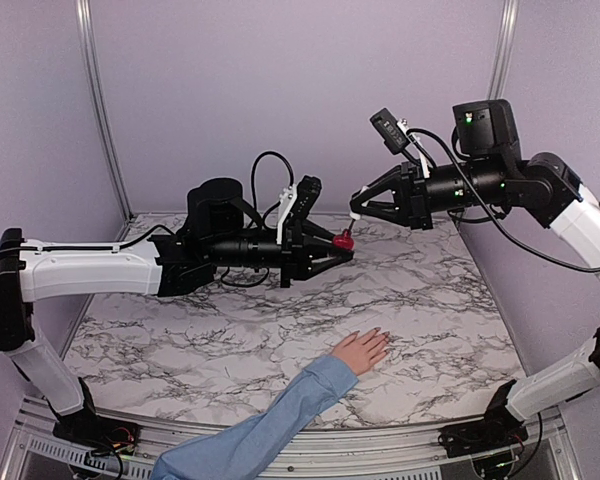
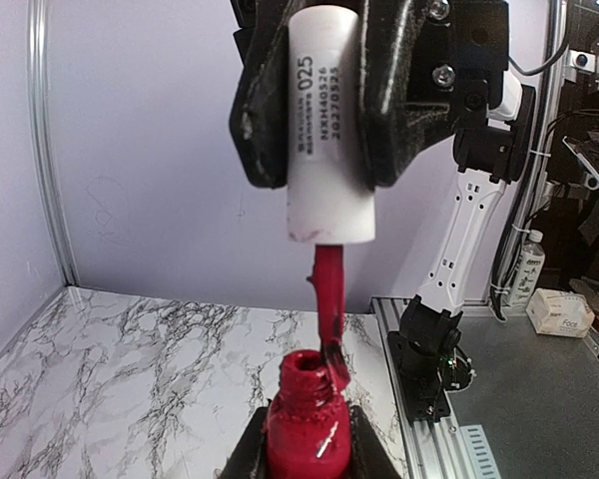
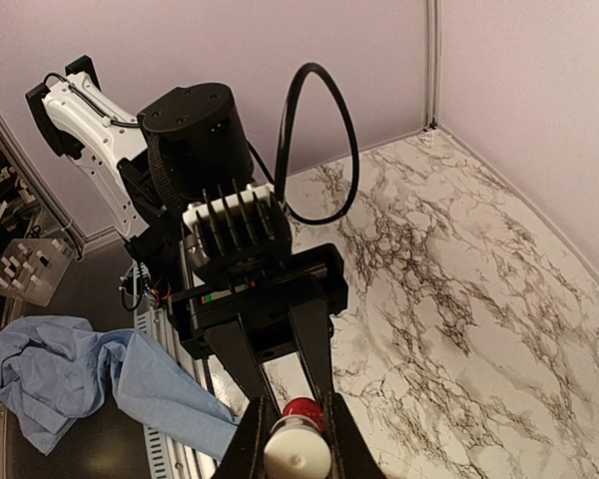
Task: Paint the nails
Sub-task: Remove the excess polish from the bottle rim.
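Brush-loading step, seemingly: left claw clamps the red bottle, right claw grips the white brush cap at its mouth (bristles wet), next needing a steady carry down to the nails, resting on the table.

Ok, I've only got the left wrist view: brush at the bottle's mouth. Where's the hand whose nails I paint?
Observer: The hand lies flat on the marble table, by the near edge, about midway across.
Operator: Under the bottle and cap?
Observer: No, those hang farther back than the hand, well apart from it.
Operator: Anything beside the table?
Observer: A crumpled blue sleeve, reaching onto the marble.
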Controlling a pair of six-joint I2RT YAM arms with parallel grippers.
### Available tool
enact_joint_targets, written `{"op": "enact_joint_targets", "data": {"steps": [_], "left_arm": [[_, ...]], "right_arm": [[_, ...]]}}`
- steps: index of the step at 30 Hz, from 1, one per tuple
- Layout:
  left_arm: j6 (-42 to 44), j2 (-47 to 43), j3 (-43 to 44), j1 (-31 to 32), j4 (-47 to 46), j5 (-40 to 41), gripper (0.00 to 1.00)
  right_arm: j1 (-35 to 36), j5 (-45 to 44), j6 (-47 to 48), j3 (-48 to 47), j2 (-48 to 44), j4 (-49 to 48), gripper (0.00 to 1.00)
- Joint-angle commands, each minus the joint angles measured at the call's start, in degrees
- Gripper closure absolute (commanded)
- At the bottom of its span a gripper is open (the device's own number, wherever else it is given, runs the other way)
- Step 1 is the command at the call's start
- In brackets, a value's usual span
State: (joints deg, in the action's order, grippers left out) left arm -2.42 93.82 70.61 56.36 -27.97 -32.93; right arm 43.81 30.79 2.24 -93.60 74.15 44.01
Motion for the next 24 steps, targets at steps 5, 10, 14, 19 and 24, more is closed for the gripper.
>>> {"op": "enact_joint_targets", "data": {"steps": [5,10,14,19,24], "left_arm": [[-0.2,0.04,1.44,0.21,-0.28,-0.84,1.0],[-0.18,-0.13,1.33,0.27,-0.33,-0.91,1.0],[-0.13,-0.22,1.45,0.22,-0.33,-0.91,1.0],[-0.13,-0.46,1.38,0.24,-0.33,-1.0,1.0],[-0.09,-0.74,1.2,0.19,-0.33,-0.98,1.0]], "right_arm": [[-0.36,-0.25,-0.28,-3.53,-0.1,-1.03,1.0],[-0.46,-0.83,-0.13,-4.05,-0.06,-0.52,1.0],[-0.46,-0.87,0.02,-3.18,-0.12,-0.42,1.0],[-0.42,-1.28,0.38,-2.15,-0.23,-0.33,1.0],[-0.48,-2.39,1.09,-1.92,-0.07,0.28,1.0]]}}
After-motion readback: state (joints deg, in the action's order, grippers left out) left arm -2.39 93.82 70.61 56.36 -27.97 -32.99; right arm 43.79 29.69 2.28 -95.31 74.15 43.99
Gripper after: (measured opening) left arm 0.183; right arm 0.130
